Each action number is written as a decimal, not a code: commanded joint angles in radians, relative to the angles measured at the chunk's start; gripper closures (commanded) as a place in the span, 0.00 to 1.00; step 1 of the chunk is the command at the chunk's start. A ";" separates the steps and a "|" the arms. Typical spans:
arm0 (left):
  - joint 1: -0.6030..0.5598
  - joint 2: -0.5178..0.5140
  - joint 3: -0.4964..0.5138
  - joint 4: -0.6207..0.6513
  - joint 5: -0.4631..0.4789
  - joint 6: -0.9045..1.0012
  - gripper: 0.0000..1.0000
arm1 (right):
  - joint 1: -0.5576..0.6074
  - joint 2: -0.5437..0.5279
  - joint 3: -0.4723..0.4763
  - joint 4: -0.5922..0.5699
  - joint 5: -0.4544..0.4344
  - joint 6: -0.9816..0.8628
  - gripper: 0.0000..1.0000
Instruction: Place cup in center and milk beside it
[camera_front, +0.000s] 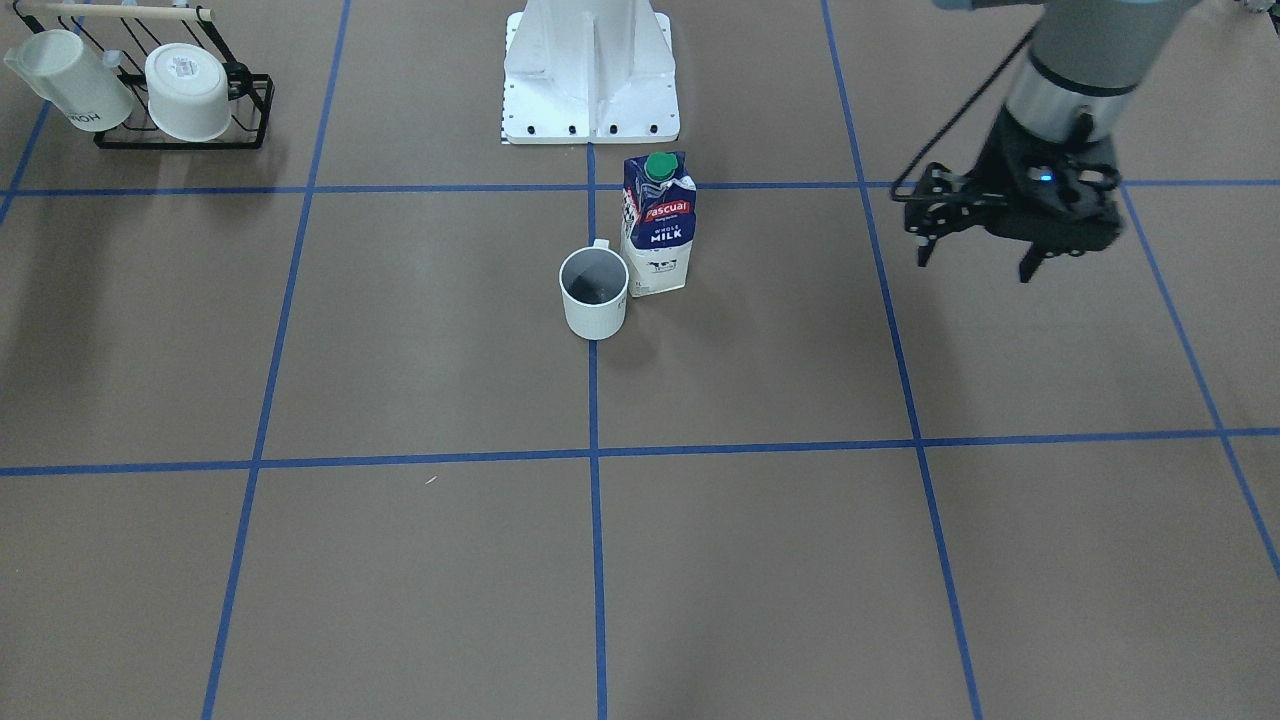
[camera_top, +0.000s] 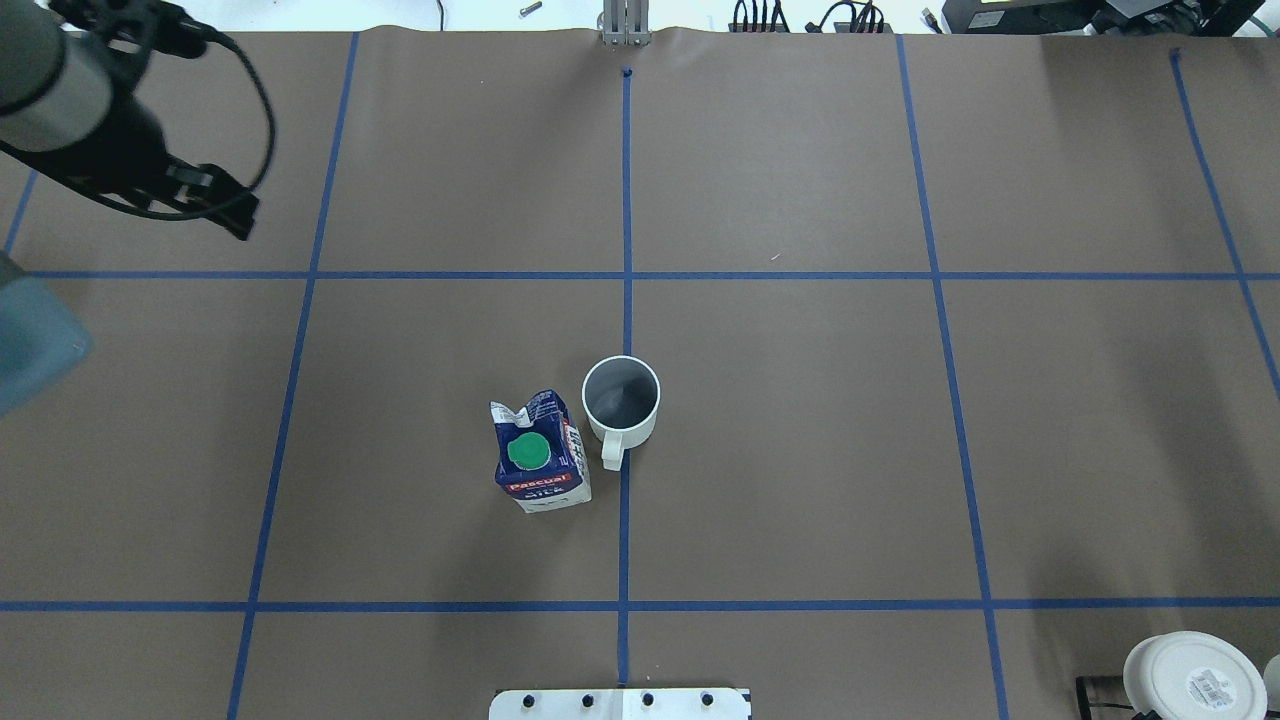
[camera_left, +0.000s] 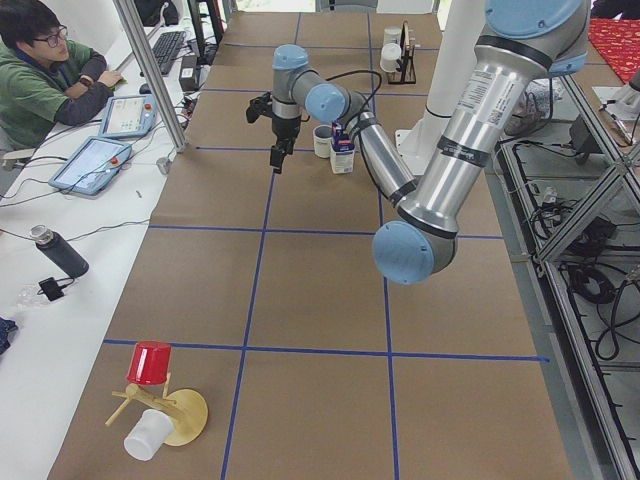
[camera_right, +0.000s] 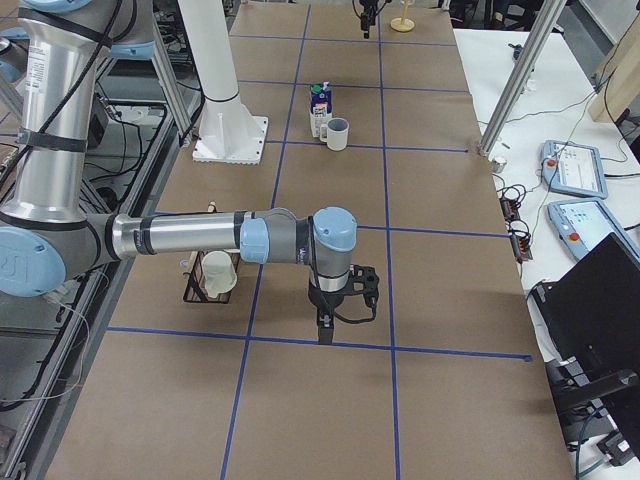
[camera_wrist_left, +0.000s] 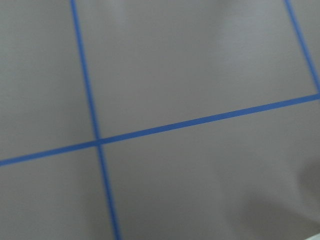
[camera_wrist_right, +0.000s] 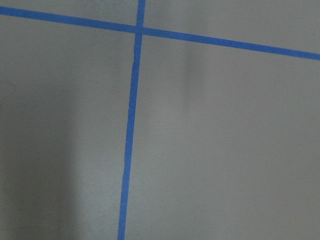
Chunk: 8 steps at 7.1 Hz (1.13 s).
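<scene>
The cup (camera_front: 594, 295) is a small white mug with a dark grey inside. It stands upright on the table's middle blue line, and also shows in the overhead view (camera_top: 621, 400). The milk (camera_front: 658, 225), a blue-and-white carton with a green cap, stands upright close beside it, on the robot's left of it (camera_top: 540, 455). My left gripper (camera_front: 975, 265) hangs open and empty above the table, well off to the robot's left of both. My right gripper (camera_right: 335, 312) shows only in the exterior right view, low over the table near a rack; it is open.
A black wire rack (camera_front: 250, 110) holds two other white cups at the robot's right end. The white robot base (camera_front: 590, 90) stands just behind the carton. A wooden stand with a red cup (camera_left: 150, 362) and a white cup lies at the robot's left end. An operator (camera_left: 45, 75) sits along the far side.
</scene>
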 joint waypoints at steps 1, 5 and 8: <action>-0.310 0.129 0.182 -0.008 -0.175 0.461 0.02 | 0.001 0.000 0.000 0.000 0.026 -0.001 0.00; -0.501 0.248 0.473 -0.081 -0.184 0.760 0.02 | 0.001 0.000 0.003 0.000 0.043 -0.002 0.00; -0.521 0.325 0.434 -0.138 -0.182 0.750 0.02 | 0.001 0.002 0.001 0.002 0.043 -0.002 0.00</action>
